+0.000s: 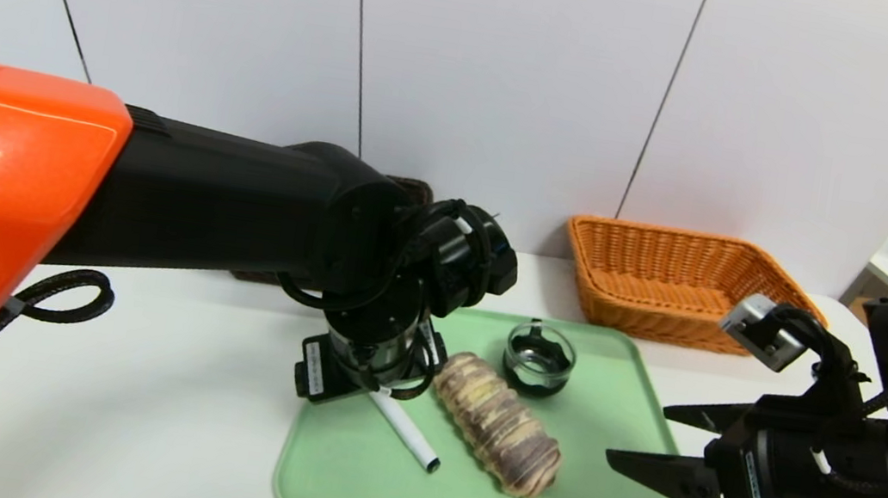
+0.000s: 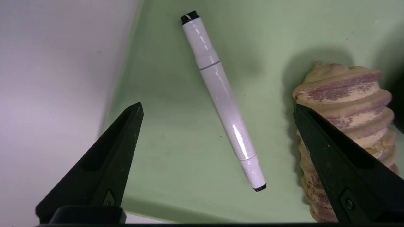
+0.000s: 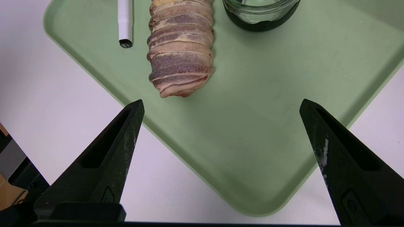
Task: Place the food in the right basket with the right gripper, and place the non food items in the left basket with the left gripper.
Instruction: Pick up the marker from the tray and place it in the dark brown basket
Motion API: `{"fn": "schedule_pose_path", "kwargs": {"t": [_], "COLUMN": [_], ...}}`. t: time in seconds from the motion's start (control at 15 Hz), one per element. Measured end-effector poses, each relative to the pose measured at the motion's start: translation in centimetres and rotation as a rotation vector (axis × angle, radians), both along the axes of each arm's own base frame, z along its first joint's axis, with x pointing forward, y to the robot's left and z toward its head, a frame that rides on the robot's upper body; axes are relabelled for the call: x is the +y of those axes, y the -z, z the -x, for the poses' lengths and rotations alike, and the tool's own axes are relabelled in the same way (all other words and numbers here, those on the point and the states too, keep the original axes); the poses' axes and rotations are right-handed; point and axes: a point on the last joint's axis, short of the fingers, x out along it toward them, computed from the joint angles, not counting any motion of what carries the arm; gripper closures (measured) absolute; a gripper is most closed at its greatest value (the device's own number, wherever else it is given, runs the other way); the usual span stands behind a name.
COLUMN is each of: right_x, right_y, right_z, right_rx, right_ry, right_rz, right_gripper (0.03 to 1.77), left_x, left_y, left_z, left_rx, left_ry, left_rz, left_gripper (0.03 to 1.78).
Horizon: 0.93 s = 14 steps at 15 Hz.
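A white marker pen [image 1: 406,429] with black ends lies on the green tray [image 1: 376,483], beside a swirled tan-and-purple bread roll [image 1: 497,426]. Behind the roll stands a small glass jar [image 1: 539,358] with a dark band. My left gripper [image 2: 217,107] hangs open just above the pen [image 2: 221,94], one finger toward the tray's left rim, the other against the roll [image 2: 347,104]. My right gripper [image 1: 636,433] is open and empty over the tray's front right corner [image 3: 268,126], a short way from the roll [image 3: 180,53].
An orange wicker basket [image 1: 665,280] stands behind the tray at the right. A dark basket [image 1: 418,189] at the back left is mostly hidden by my left arm. White tabletop [image 1: 151,416] surrounds the tray.
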Motion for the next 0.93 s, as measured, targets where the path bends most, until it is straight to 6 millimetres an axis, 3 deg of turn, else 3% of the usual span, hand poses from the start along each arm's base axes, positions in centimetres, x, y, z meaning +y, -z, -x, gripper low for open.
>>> {"fn": "schedule_pose_path", "kwargs": {"t": [0.93], "right_x": [0.0], "right_y": [0.3], "right_z": [0.0], "right_rx": [0.012], "right_ry": [0.000], "right_rz": [0.004], "right_gripper": [0.10], "left_x": [-1.1], "left_y": [2.6], "left_z": [-0.9], "left_rx": [0.058], "left_ry": [-0.074], "left_rz": [-0.049], "left_gripper": [0.12]}}
